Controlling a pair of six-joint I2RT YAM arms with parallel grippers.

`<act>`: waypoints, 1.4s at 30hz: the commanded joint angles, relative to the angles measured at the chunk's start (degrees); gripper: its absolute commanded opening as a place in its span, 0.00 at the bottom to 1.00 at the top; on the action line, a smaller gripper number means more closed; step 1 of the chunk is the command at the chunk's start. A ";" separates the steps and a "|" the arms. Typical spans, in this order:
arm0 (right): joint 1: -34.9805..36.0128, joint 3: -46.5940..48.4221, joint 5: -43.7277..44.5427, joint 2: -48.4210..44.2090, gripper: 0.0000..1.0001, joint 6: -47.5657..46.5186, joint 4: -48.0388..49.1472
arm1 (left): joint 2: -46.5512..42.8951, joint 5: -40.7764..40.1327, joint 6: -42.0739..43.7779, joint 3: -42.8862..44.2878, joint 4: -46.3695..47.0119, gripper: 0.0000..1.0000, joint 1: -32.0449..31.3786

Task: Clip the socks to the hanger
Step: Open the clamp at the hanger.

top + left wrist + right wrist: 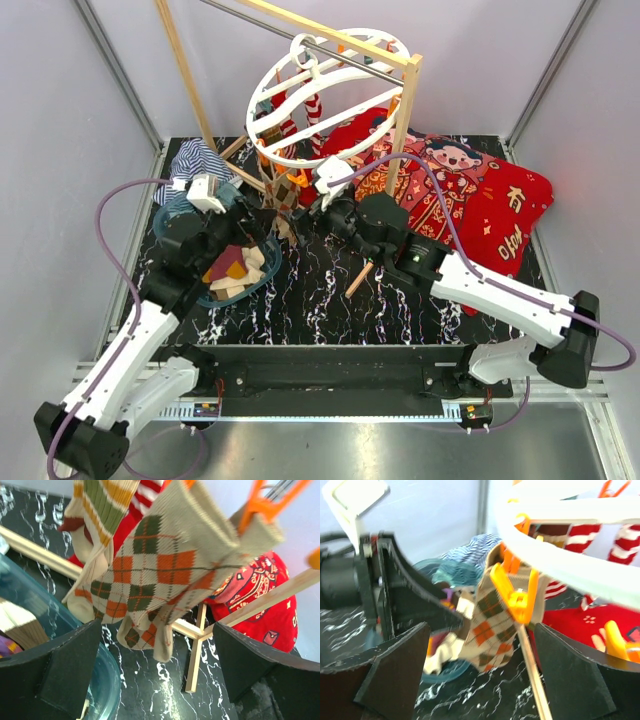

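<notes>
The white round hanger (330,95) hangs from the wooden pole frame, and its ring crosses the right wrist view (560,565). A brown/orange/cream argyle sock (155,575) hangs from an orange clip (260,507); it also shows in the right wrist view (492,625) under a clip (515,592). Red-white striped socks (316,115) hang behind it. More socks (235,265) lie in the blue bowl (262,282). My left gripper (157,670) is open and empty beside the argyle sock. My right gripper (480,680) is open and empty, facing the sock from the other side.
The wooden frame's foot bars (200,630) lie on the black marble table under the sock. A red cartoon-print blanket (470,190) lies at the back right. A blue-white striped cloth (195,160) lies at the back left. The bowl's rim (100,680) is beside my left finger.
</notes>
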 commanded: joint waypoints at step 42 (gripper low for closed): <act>0.88 8.74 16.21 12.45 0.66 0.70 20.20 | 3.92 1.32 -3.87 1.74 7.01 0.98 -1.69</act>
